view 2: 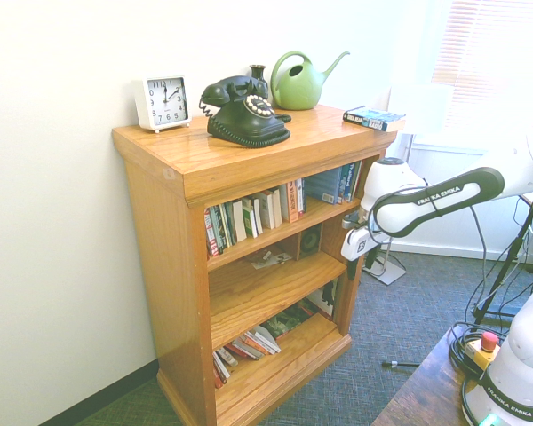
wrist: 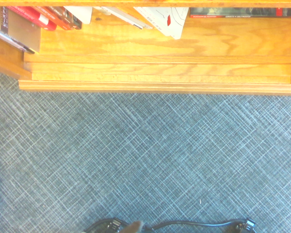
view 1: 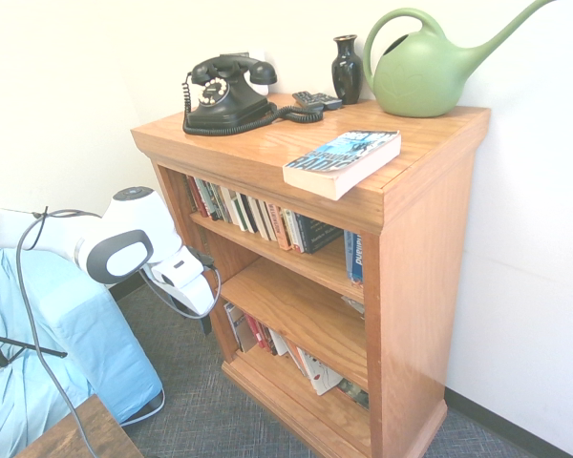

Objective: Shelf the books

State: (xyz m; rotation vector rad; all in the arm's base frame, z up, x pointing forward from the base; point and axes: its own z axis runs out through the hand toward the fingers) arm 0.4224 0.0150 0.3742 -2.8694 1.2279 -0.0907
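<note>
Grey woven carpet [wrist: 145, 160] is seen closest to the wrist camera, with the base of the orange-brown shelf [view 1: 430, 248] just beyond it. The blue paperback [view 1: 343, 161] is shown lying flat on the shelf's top slab, near its front corner, beside a black rotary telephone [view 1: 224, 95] and a green watering can [view 1: 425, 67]. The gripper [view 1: 206, 322] is pointed downward in front of the lower shelves, holding nothing; its fingers are parted.
</note>
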